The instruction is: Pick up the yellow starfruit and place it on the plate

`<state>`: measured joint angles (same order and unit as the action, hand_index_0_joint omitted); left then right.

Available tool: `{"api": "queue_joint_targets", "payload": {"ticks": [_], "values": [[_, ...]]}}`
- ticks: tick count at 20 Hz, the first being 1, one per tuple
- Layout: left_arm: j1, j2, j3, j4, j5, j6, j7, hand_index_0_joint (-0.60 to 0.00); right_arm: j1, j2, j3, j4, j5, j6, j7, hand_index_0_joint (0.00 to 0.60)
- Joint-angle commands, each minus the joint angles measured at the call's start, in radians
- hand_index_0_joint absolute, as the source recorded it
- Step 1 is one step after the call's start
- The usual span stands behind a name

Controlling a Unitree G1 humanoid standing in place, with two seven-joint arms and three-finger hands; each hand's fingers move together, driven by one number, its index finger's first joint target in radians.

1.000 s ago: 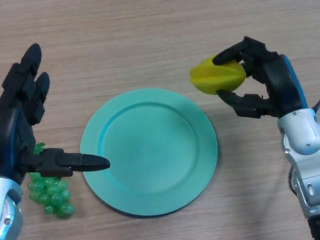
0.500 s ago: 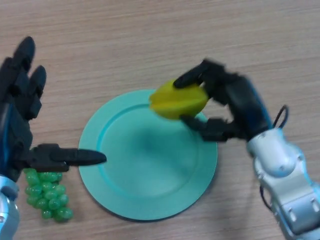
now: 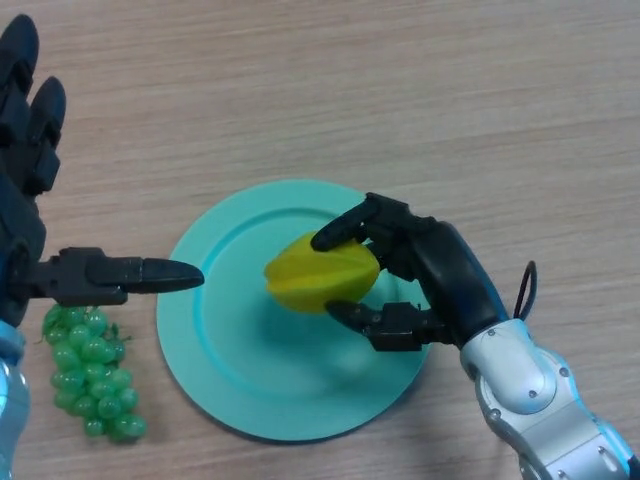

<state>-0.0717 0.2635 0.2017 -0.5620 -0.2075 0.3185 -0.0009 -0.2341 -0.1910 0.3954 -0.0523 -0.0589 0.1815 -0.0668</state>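
1. Starfruit (image 3: 322,273), yellow and ridged, sits over the middle of the teal plate (image 3: 240,390) in the head view, pinched in the right hand (image 3: 430,275). Whether it touches the plate's surface or hangs just above it cannot be told; a soft shadow lies under it on the plate.
2. Around it: the plate lies flat on the wooden table (image 3: 350,90), near the table's middle. A bunch of green grapes (image 3: 88,372) lies on the table just off the plate's left rim, apart from it. Nothing lies between the starfruit and the plate.
3. The right hand comes in from the lower right, its grey forearm angled up toward the plate. Its fingers curl over the top of the starfruit and its thumb presses in from below on the fruit's right side, so it is gripping the fruit. The palm hangs over the plate's right rim.
4. The left hand (image 3: 25,200) shows at the left edge, well away from the starfruit. Its fingers point straight up the view and its thumb sticks out sideways, the tip reaching over the plate's left rim. It is spread and holds nothing; the grapes lie just below its thumb.
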Motion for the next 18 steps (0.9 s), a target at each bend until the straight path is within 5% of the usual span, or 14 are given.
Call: {"api": "queue_joint_targets", "payload": {"ticks": [1, 9, 11, 14, 15, 18], "values": [[-0.046, 0.046, 0.034, -0.041, 0.043, -0.135, 0.003, 0.000, -0.020, 0.001, -0.013, -0.054, 0.068, -0.096, -0.057, 0.600], [-0.031, 0.020, -0.019, -0.033, 0.071, -0.162, -0.023, 0.000, 0.025, 0.001, -0.008, -0.078, -0.100, -0.010, -0.028, 0.600], [-0.028, 0.016, -0.021, -0.033, 0.068, -0.160, -0.022, 0.000, 0.020, 0.001, -0.006, -0.088, -0.115, 0.000, -0.024, 0.450], [-0.014, 0.006, -0.029, -0.037, 0.048, -0.151, -0.012, 0.000, 0.011, 0.001, -0.029, -0.138, -0.139, -0.001, -0.016, 0.050], [-0.012, 0.007, -0.026, -0.041, 0.039, -0.141, -0.015, 0.000, 0.008, 0.001, -0.043, -0.159, -0.144, -0.001, -0.009, 0.000], [0.008, 0.009, -0.006, -0.060, 0.016, -0.115, -0.031, 0.000, 0.016, 0.001, -0.086, -0.212, -0.145, 0.012, 0.053, 0.000]]}}
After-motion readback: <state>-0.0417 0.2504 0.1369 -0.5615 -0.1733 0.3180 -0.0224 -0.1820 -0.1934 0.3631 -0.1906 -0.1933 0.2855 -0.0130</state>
